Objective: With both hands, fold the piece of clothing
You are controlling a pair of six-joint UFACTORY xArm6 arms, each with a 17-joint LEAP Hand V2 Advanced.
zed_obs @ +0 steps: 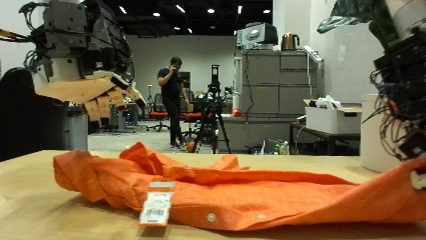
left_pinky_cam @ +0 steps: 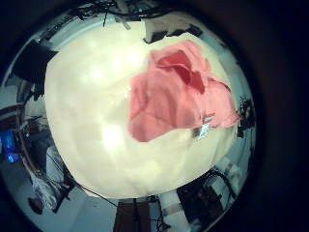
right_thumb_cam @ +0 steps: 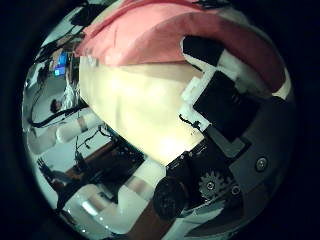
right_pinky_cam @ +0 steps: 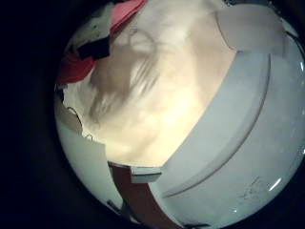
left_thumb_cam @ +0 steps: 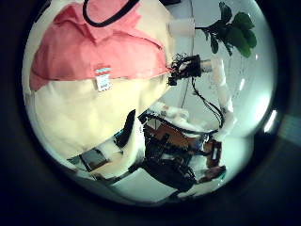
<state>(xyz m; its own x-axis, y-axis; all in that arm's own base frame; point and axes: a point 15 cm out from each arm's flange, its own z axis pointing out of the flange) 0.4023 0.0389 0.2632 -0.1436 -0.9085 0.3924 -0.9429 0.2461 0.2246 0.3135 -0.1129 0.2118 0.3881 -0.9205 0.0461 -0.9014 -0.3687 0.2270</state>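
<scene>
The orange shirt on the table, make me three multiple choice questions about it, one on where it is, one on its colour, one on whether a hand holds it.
1. Where does the shirt lie?
A. On the table
B. On the floor
C. Over a chair

2. What colour is it?
A. Blue
B. Orange
C. Green

3. What is the left hand doing?
A. Gripping the shirt
C. Pressing the white tag
B. Hanging above the table, clear of the shirt

Answers: 1 A, it spreads crumpled over the tabletop. 2 B, the outside view shows orange cloth. 3 B, open space shows under the hand.
</scene>
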